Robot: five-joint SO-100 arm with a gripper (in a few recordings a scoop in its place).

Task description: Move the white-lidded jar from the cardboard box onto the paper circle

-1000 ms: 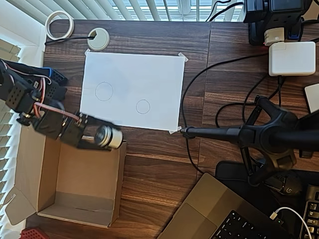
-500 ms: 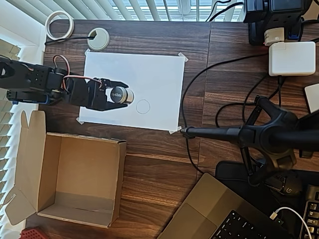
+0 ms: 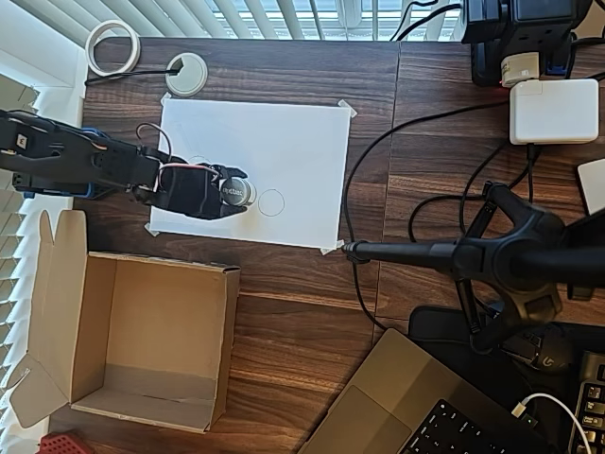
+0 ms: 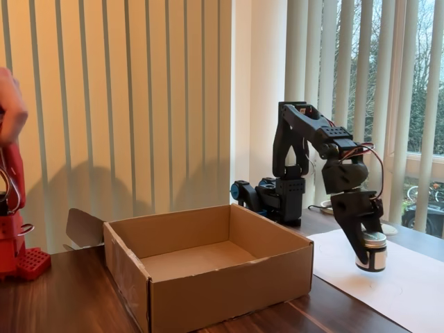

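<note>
dark wooden desk (image 3: 284, 303), window blinds (image 4: 125, 104)

White-lidded jar (image 3: 235, 192) upright above paper, just left of paper circle (image 3: 271, 202); cardboard box (image 3: 142, 340) open.

Lettering can be read in the overhead view. The lettering on the lid of the white-lidded jar (image 3: 233, 193), held in the gripper (image 3: 230, 189) just beside the paper circle (image 3: 271, 202), looks like 'optibac'. The cardboard box (image 4: 208, 267) shows plain brown sides with no print. The white charger block (image 3: 553, 111), well apart from the jar, carries no legible label.
</note>
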